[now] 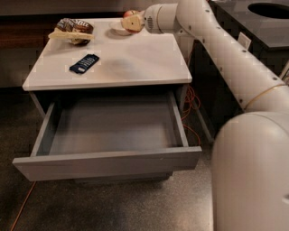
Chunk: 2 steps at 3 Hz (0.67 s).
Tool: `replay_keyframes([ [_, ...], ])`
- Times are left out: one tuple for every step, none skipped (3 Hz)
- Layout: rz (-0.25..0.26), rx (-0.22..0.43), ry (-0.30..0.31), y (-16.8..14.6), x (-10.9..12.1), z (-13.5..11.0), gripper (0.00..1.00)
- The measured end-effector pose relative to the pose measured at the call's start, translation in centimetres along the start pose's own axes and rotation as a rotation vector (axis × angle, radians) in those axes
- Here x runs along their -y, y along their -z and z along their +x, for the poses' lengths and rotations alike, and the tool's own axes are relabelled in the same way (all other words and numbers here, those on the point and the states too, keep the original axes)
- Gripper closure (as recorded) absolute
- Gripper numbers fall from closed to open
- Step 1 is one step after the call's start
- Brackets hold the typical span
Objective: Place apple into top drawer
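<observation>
The apple, small and red, is at the tip of my gripper at the back of the white tabletop, just above a shallow white bowl. The gripper is shut on the apple, and its tan fingers cover most of it. The top drawer stands pulled wide open below the tabletop, and its grey interior holds nothing. The gripper is well behind and above the drawer opening.
A snack bag lies at the back left of the tabletop, and a dark remote-like device lies left of centre. A dark cabinet stands to the right. An orange cable hangs beside the drawer. My arm fills the right side.
</observation>
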State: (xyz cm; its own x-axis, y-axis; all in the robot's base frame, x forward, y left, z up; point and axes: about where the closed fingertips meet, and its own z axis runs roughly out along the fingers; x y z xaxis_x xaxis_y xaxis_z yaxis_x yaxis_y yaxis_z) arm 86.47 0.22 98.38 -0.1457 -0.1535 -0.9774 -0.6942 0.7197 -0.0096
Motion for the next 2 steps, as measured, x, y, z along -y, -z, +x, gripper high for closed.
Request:
replay_keyframes([
  [-0.075, -0.006, 0.042, 4.1, -5.8, -0.7, 1.00],
  [-0.182, -0.116, 0.081, 4.9, -11.7, 3.3, 1.00],
])
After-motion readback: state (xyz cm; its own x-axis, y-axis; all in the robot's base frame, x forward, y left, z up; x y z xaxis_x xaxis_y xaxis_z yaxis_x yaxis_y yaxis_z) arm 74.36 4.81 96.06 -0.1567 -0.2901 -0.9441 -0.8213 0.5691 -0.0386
